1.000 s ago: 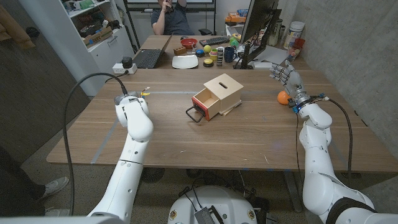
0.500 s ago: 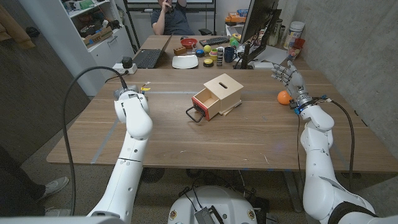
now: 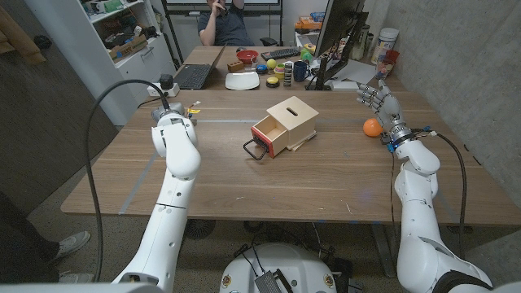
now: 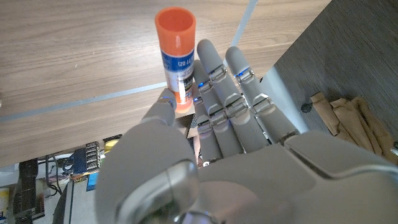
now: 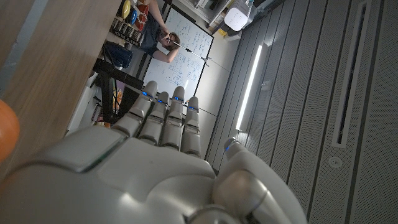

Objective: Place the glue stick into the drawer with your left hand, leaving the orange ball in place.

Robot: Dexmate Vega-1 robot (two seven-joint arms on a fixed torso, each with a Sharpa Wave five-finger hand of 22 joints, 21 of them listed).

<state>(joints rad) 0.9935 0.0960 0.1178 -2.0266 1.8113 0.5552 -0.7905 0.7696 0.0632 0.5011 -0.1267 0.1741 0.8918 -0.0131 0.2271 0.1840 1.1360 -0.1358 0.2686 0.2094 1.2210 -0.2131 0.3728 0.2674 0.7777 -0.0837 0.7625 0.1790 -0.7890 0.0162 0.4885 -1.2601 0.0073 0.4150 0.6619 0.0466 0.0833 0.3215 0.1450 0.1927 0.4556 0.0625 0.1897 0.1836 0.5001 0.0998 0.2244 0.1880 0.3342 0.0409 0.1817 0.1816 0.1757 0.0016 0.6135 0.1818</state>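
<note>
In the left wrist view a glue stick (image 4: 177, 53) with an orange cap and blue label is pinched between the thumb and fingers of my left hand (image 4: 224, 124). In the head view that hand (image 3: 163, 122) is at the table's left far side, mostly hidden behind its own forearm, with the glue stick (image 3: 193, 108) out of sight. The wooden box (image 3: 289, 118) sits mid-table with its red-fronted drawer (image 3: 267, 134) pulled open toward me. The orange ball (image 3: 372, 127) lies at the right. My right hand (image 3: 379, 100) is raised just beyond it, fingers spread, holding nothing.
A black cable (image 3: 106, 122) loops from the left arm over the table's left edge. A power strip (image 3: 163, 88), laptop (image 3: 193, 76), white bowl (image 3: 242, 80), cups and a monitor (image 3: 338, 32) stand on the far desk, where a person (image 3: 224, 24) sits.
My left arm has risen a little, carrying the glue stick. My right hand has drifted slightly right, away from the ball. The ball and box have not moved.
</note>
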